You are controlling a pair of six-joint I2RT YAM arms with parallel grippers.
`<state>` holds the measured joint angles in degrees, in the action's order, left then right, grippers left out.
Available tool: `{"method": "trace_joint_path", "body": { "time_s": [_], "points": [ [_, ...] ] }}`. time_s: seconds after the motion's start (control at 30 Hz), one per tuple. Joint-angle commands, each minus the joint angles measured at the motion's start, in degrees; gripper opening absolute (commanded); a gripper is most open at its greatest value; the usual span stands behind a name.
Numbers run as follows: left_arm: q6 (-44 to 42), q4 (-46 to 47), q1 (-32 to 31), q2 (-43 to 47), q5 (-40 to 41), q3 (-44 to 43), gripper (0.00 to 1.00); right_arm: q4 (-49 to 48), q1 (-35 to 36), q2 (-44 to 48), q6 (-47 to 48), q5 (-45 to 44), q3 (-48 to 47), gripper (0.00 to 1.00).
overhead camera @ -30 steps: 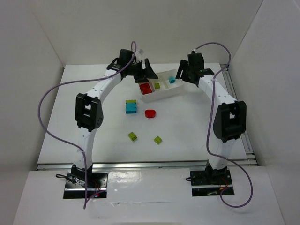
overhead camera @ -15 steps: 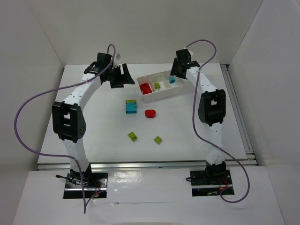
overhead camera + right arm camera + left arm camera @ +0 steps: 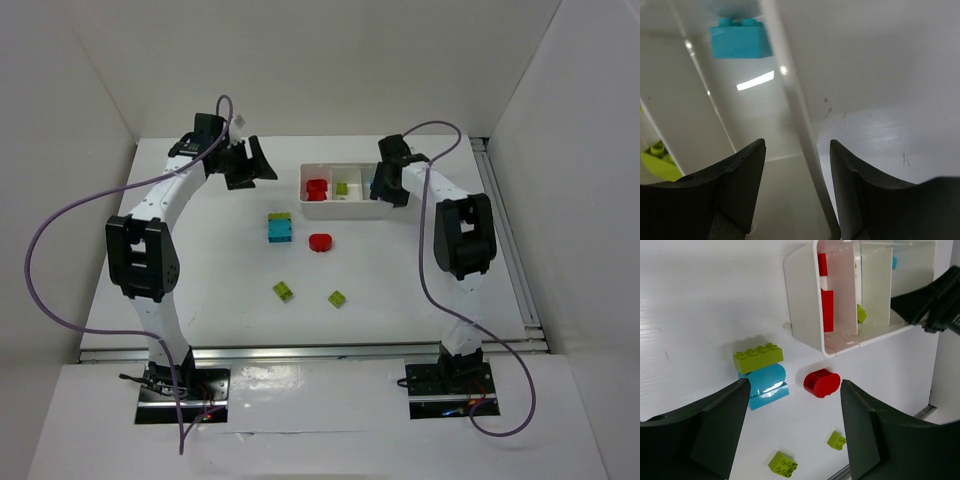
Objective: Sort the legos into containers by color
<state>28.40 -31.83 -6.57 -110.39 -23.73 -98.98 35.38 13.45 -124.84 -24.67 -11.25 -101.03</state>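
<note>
The white three-compartment tray holds red bricks on the left and a lime brick in the middle. In the right wrist view a cyan brick lies in the end compartment. My right gripper is open, and its fingers straddle the tray's right end wall. My left gripper is open and empty, left of the tray. Loose on the table are a lime brick stacked on a cyan one, a red round brick and two small lime bricks.
White walls enclose the table on three sides. A metal rail runs along the right edge. Purple cables loop from both arms. The left wrist view shows the tray, the red round brick and the right gripper at the tray's far end.
My left gripper has drawn back left, away from the tray. My right gripper has come down onto the tray's right end. The tray now lies square to the table.
</note>
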Motion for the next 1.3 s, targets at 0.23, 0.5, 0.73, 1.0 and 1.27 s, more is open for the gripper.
{"method": "trace_joint_path", "body": {
  "time_s": [0.23,0.5,0.73,1.0,1.27],
  "points": [
    [-1.07,0.46,0.24,0.0,-1.59,1.33,0.82,2.41,3.07,22.6,-4.33,2.02,21.73,0.59],
    [-5.11,-6.29,-3.18,-4.13,2.71,-1.21,0.82,4.61,-0.35,21.31,-3.81,-3.77,19.65,0.5],
    [-5.64,-6.31,-4.42,-5.28,2.9,-1.22,0.82,6.72,-4.05,18.85,-3.81,-7.38,16.83,0.4],
    [-6.96,-10.17,-6.62,-6.95,6.84,-2.8,0.87,6.54,-9.84,12.7,-3.2,-10.99,8.24,0.41],
    [-7.57,-12.9,-7.75,-8.09,12.21,-1.85,0.87,3.74,-8.89,14.68,-1.97,-8.88,2.41,0.75]
  ]
}}
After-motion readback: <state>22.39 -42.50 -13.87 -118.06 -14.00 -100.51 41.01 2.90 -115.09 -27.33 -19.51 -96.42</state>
